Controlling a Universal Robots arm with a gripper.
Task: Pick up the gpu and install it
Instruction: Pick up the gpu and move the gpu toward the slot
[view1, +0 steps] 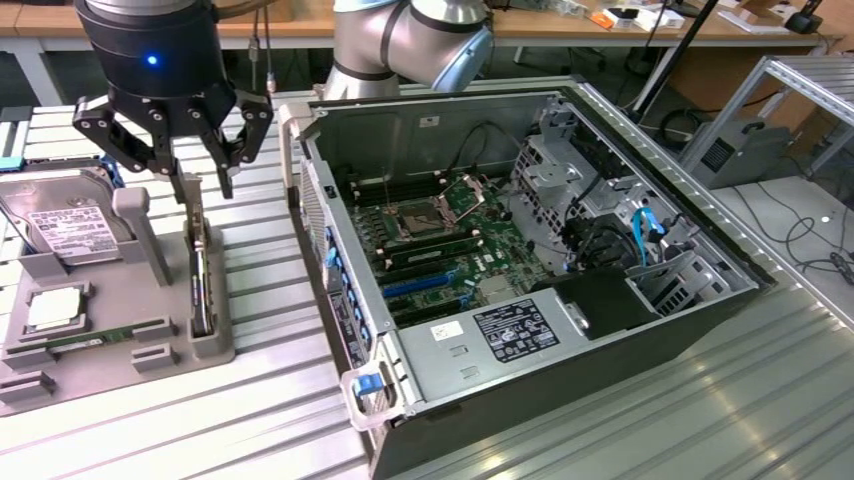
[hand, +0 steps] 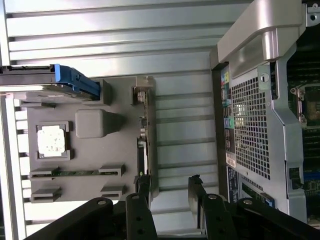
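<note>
- One gpu (view1: 200, 285), standing on edge
- One hard drive (view1: 60, 225)
- One processor (view1: 54, 308)
- One memory stick (view1: 78, 344)
- One grey tray (view1: 167, 352)
- One open computer case (view1: 400, 120)

A silver robot arm (view1: 407, 40) stands at the back of the exterior view, its joint bent. The black wrist (view1: 154, 60), showing a small blue light, points straight down. Below it the black hand (view1: 198, 178) hangs with its two linked fingers (hand: 142, 187) partly open, holding nothing.
</note>
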